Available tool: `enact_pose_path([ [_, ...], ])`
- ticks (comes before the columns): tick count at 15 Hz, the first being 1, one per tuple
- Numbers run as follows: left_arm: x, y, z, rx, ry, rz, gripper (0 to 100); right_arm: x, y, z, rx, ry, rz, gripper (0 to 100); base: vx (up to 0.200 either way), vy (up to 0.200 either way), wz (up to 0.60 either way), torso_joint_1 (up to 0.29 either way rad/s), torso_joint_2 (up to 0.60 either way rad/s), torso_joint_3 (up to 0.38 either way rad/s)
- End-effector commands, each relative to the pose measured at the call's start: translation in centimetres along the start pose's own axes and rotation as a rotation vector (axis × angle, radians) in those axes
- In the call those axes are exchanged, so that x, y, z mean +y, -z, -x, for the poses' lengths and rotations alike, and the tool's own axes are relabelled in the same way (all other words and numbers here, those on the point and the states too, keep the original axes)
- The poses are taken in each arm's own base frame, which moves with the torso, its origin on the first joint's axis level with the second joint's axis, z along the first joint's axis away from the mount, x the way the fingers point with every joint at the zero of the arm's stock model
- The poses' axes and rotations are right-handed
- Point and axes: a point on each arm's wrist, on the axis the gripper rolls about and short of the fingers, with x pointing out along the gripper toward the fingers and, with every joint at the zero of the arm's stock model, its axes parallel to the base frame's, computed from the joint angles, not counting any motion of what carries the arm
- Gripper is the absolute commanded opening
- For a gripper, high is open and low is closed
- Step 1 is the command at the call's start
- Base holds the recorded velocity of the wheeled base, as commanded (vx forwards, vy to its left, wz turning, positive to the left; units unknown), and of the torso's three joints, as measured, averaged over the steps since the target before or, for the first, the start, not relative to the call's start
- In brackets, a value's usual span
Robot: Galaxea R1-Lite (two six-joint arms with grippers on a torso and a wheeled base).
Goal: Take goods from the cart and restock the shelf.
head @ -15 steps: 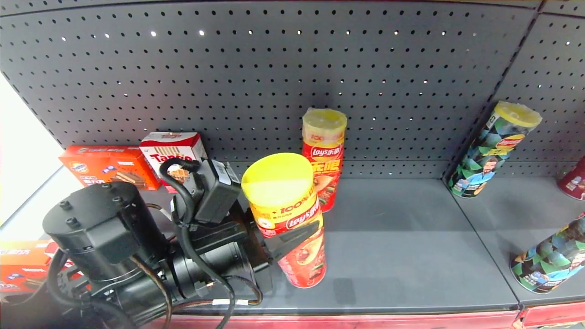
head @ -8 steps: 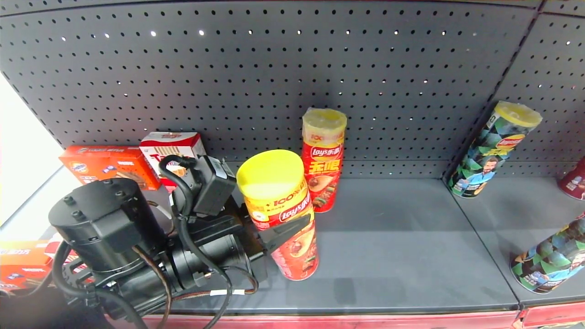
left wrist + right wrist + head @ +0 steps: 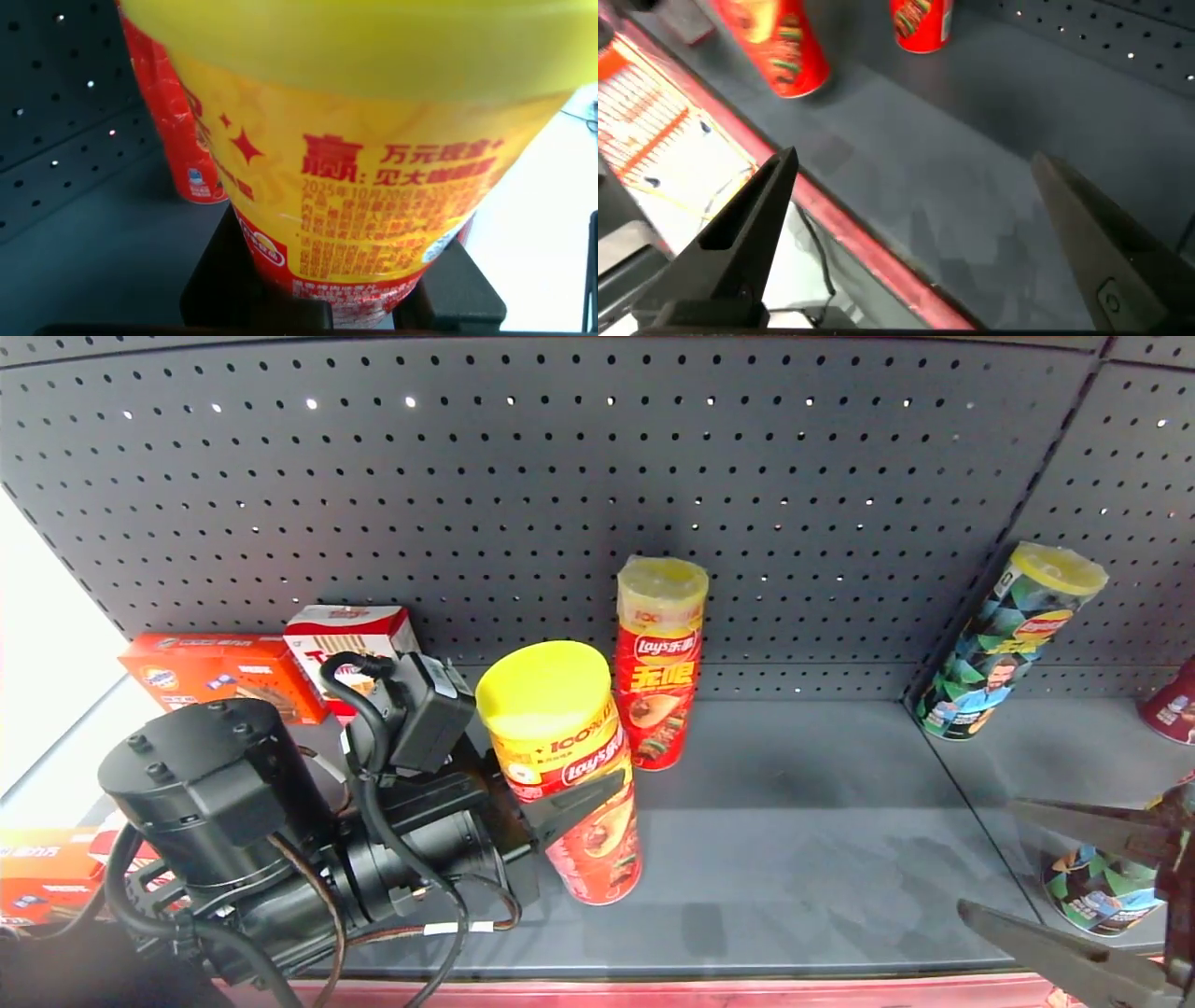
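One held can: a red chip can (image 3: pixel 560 756) (image 3: pixel 374 187) (image 3: pixel 785 47) with a yellow lid was tilted, its lid leaning toward the left and its base at the front part of the shelf; whether the base touched the deck could not be told.
Left claw: the left gripper (image 3: pixel 574 798) (image 3: pixel 341 299) was clenched on the red chip can around its middle, one black finger across the front of the label.
Second can: a matching red can (image 3: pixel 658 663) (image 3: pixel 187 140) (image 3: pixel 920 21) stood upright just behind the held one, close to the back panel, the two apart.
Shelf: the grey shelf deck (image 3: pixel 794 859) (image 3: pixel 971 168) carried both cans, with a red edge strip (image 3: pixel 653 989) (image 3: pixel 850 224) along its front.
Right claw: the right gripper (image 3: pixel 985 859) (image 3: pixel 913 159) hung released, fingers spread wide, over the front right of the shelf deck, well apart from the red cans.
Right-side cans: a green patterned can (image 3: pixel 1008 639) leaned at the back right; another patterned can (image 3: pixel 1111 887) sat near the front, partly behind the right gripper; a dark red can (image 3: pixel 1172 705) showed at the far edge.
Boxes: an orange box (image 3: pixel 219 674) and a white-and-red box (image 3: pixel 350 639) sat side by side at the back left.
Back panel: a dark perforated panel (image 3: pixel 560 476) rose behind everything.
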Motion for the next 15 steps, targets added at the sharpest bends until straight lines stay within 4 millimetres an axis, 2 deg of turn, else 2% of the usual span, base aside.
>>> enact_pose_path([
  [1,0.0,-0.2,0.0,-0.007,0.001,-0.003,0,-0.2,0.0,-3.1,0.078,-0.024,0.003,100,0.000,0.000,0.00,0.000,0.00,0.000],
  [4,0.0,-0.2,0.0,-0.007,0.001,-0.003,0,0.0,-0.8,-4.9,0.093,-0.027,0.007,100,0.000,0.000,0.00,0.000,0.00,0.000],
  [5,0.0,-0.1,0.0,-0.004,0.001,-0.001,0,-0.2,-1.8,-6.0,0.082,-0.017,0.009,100,0.000,0.000,0.00,0.000,0.00,0.000],
  [8,-0.1,0.0,0.1,0.000,0.001,0.000,0,-0.7,-3.1,-8.4,0.073,-0.015,0.014,100,0.000,0.000,0.00,0.000,0.00,0.000],
  [11,-0.1,0.0,0.1,0.000,0.001,0.000,0,-0.9,-3.0,-10.0,0.099,-0.016,0.010,100,0.000,0.000,0.00,0.000,0.00,0.000],
  [15,-0.1,0.1,0.1,0.003,0.001,0.001,0,-1.5,-3.4,-14.1,0.067,-0.019,0.014,100,0.000,0.000,0.00,0.000,0.00,0.000],
])
